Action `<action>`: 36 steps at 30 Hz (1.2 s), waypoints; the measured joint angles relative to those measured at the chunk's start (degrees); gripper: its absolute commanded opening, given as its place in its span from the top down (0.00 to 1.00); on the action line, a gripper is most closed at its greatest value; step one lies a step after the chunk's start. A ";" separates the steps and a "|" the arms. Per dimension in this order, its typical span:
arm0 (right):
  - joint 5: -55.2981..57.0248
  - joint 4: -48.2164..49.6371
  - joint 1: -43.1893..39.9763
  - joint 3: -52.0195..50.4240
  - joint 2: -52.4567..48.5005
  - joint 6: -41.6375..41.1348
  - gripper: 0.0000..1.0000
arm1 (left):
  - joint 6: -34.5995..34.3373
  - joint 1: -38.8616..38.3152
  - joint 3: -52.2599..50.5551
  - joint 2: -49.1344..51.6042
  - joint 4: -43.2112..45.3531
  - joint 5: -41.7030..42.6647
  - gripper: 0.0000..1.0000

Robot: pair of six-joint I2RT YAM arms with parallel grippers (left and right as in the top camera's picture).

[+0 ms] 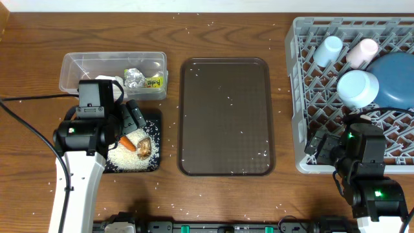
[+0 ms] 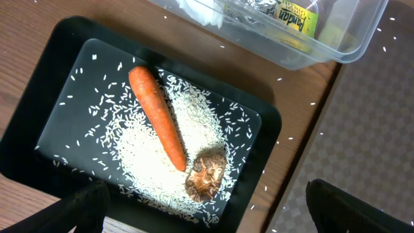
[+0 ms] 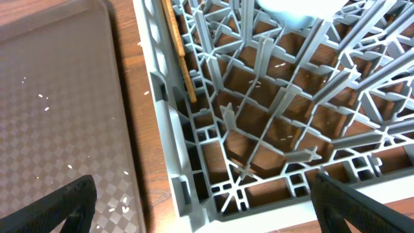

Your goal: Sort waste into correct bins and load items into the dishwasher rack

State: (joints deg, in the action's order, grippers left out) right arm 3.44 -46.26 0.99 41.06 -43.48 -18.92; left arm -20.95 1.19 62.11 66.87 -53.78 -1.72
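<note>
Left side: the left hand (image 2: 207, 210) hangs over the near edge of the black tray (image 2: 65, 58), fingers spread fully apart and holding nothing. In the tray lie the orange carrot (image 2: 158, 120), the brown food lump (image 2: 207, 175) touching the carrot's lower tip, and a bed of loose white rice (image 2: 145, 162) under both. Just beyond, the clear tub (image 1: 71, 65) holds the silver foil ball (image 1: 135, 77), the green-yellow packet (image 1: 154, 82) and the crumpled white napkin (image 2: 200, 10).

Centre: the brown serving tray (image 1: 225, 116) lies on the bench (image 1: 226, 26), with a few stray grains on it.

Right side: the right hand (image 3: 207, 207) hangs over the near-left corner of the grey rack (image 1: 299, 129), equally wide open and empty. The rack carries the dark-blue plate (image 1: 394, 77), the white bowl (image 1: 357, 88) against it, the light-blue cup (image 1: 328, 50) and a small pale cup (image 1: 363, 50). The wooden chopsticks (image 3: 180, 52) lie along its left wall.
</note>
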 measured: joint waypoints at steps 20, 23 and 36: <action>-0.02 13.75 0.00 -16.92 19.85 0.61 0.01 | 0.00 0.00 0.00 0.00 0.04 -0.02 0.02; -3.85 22.58 0.00 -25.27 25.29 1.16 0.01 | 0.00 0.00 0.00 0.00 0.04 -0.02 0.02; -9.18 36.76 -0.02 -37.00 39.60 4.00 0.01 | 0.00 0.00 -0.02 0.00 0.00 0.00 0.02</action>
State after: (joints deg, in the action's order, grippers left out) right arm -5.74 -9.50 0.97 4.05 -3.88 -14.92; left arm -20.95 1.19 62.08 66.87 -53.78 -1.72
